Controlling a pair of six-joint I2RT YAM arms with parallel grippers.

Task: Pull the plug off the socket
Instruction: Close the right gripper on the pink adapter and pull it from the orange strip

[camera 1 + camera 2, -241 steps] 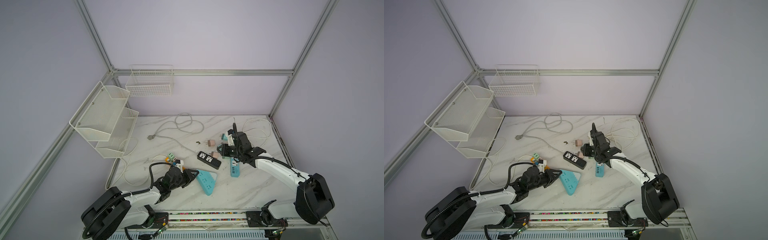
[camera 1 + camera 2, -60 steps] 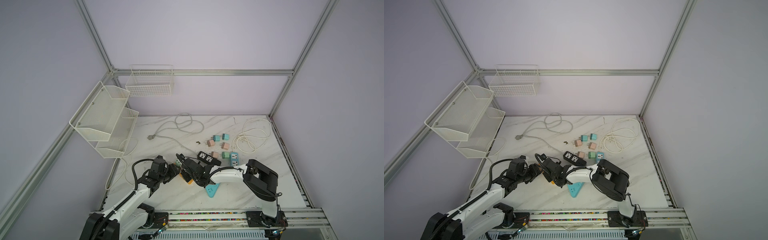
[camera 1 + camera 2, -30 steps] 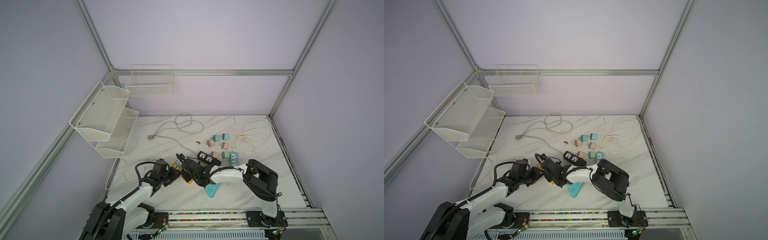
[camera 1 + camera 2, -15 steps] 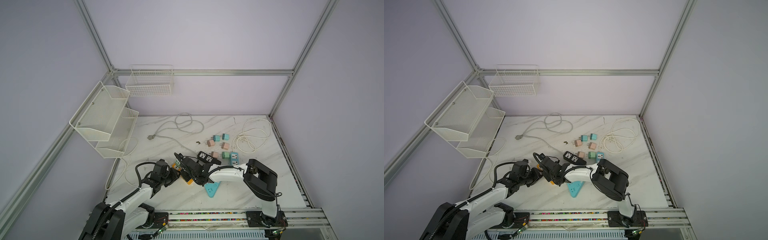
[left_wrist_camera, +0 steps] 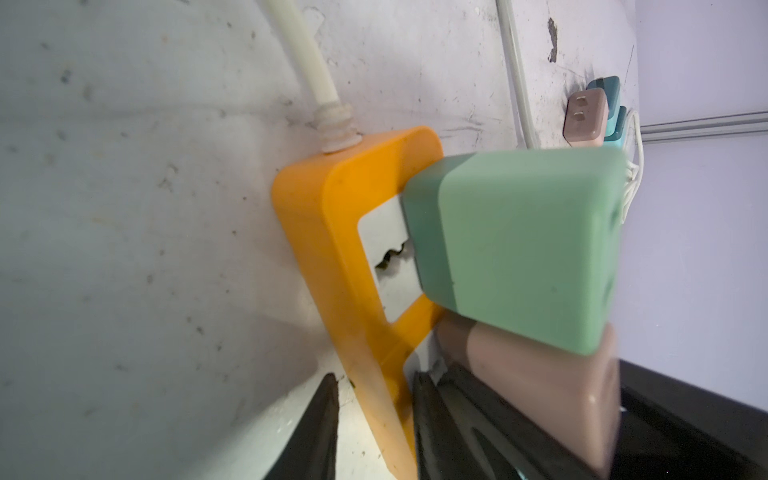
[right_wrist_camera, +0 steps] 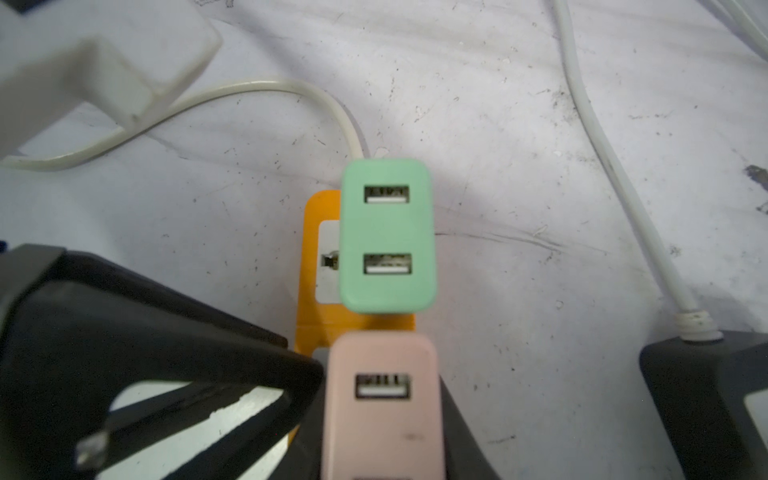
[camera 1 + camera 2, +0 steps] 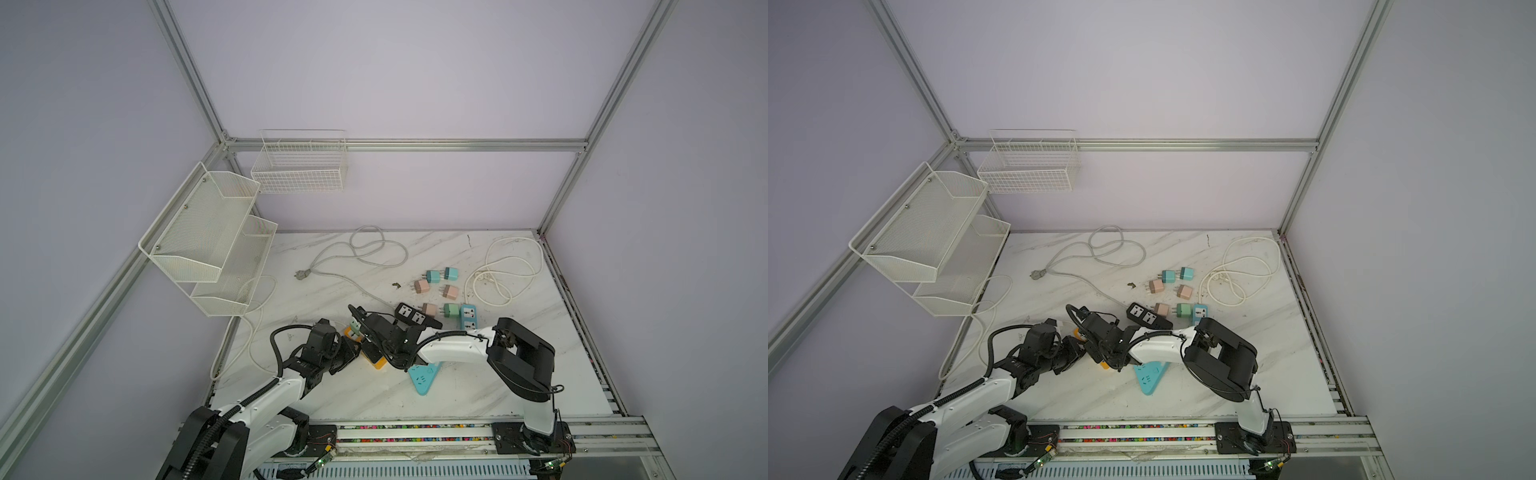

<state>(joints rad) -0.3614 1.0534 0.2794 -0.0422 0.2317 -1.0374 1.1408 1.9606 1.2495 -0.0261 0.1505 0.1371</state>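
One grasp set: right gripper (image 6: pixel 382 436) clenched on pink plug (image 5: pixel 540 386); left gripper (image 5: pixel 374 399) straddles orange strip (image 5: pixel 328 216), clamp unclear. Next: straight pull.

Orange socket strip (image 7: pixel 377 364) mostly covered in both top views; you see only parts of both ends. Pink plug (image 6: pixel 382 411) cut by right wrist view's edge. Left gripper (image 5: pixel 374 386) fingers (image 5: pixel 320 432) run off frame; you can't tell whether they touch strip. White block (image 6: pixel 95 70) blurred.
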